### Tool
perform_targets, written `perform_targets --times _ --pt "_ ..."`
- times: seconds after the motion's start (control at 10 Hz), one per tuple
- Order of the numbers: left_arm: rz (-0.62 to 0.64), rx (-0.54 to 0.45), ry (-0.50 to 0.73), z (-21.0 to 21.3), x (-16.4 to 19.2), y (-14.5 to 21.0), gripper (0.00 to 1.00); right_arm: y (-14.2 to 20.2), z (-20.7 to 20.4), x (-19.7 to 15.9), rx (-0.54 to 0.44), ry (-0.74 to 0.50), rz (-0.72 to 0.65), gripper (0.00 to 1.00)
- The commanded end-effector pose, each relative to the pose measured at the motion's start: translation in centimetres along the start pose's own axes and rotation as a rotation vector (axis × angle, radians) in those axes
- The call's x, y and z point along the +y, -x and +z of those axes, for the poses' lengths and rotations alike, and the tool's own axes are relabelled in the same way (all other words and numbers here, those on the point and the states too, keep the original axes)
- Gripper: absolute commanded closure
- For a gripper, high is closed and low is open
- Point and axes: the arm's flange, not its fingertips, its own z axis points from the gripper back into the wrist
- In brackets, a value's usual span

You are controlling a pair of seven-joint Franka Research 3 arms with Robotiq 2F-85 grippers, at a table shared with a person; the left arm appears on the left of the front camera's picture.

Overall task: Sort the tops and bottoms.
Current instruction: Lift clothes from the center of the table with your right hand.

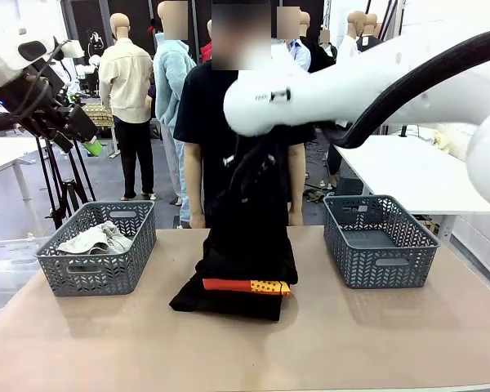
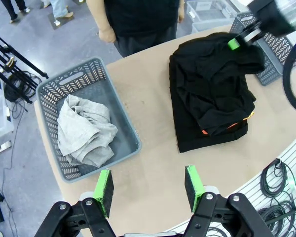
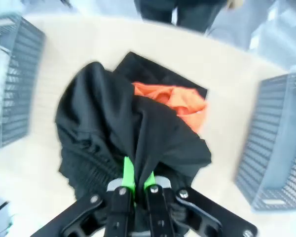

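My right gripper (image 3: 135, 181) is shut on a black bottom (image 3: 113, 128), pinching a fold and lifting it off the pile in the middle of the table. In the front view this garment (image 1: 249, 233) hangs from the gripper down to the pile. Under it lies the orange top (image 3: 180, 101), whose orange and yellow edge (image 1: 245, 286) shows above another black garment (image 1: 224, 304). A grey-white top (image 2: 84, 131) lies crumpled in the left basket (image 1: 94, 273). My left gripper (image 2: 148, 190) stands open and empty, high above the table's left side (image 1: 73, 126).
The right basket (image 1: 380, 241) stands empty at the table's right. A person in a black T-shirt (image 1: 204, 106) stands at the far edge behind the pile. Bare tabletop (image 1: 351, 343) runs along the near side.
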Motion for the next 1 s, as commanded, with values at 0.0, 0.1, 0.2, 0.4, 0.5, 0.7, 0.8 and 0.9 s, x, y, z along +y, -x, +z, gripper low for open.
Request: perform_targets --times 0.0,0.1,0.2,0.4,0.5,0.7,0.8,0.9 --pt "0.008 -0.004 -0.004 0.1 0.0 0.0 0.24 -0.3 1.5 0.4 -0.006 0.017 -0.004 1.0" --pt "0.008 -0.004 -0.004 0.1 0.0 0.0 0.24 -0.3 3.1 1.0 -0.047 0.002 0.016 1.0" --pt "0.008 -0.004 -0.004 0.1 0.0 0.0 0.24 0.0 1.8 0.0 -0.009 0.001 -0.001 1.0" --pt "0.008 -0.004 -0.004 0.1 0.0 0.0 0.24 0.0 1.8 0.0 -0.009 0.001 -0.001 1.0" --pt "0.008 -0.004 -0.004 0.1 0.0 0.0 0.24 0.0 1.8 0.0 -0.009 0.001 -0.001 1.0" --pt "0.008 -0.004 -0.004 0.1 0.0 0.0 0.24 0.0 1.8 0.0 -0.009 0.001 -0.001 1.0" --pt "0.008 -0.004 -0.004 0.1 0.0 0.0 0.24 0.0 1.4 0.0 0.0 0.003 0.001 1.0" --pt "0.008 -0.004 -0.004 0.1 0.0 0.0 0.24 -0.3 3.9 -0.1 -0.053 0.034 -0.005 1.0"
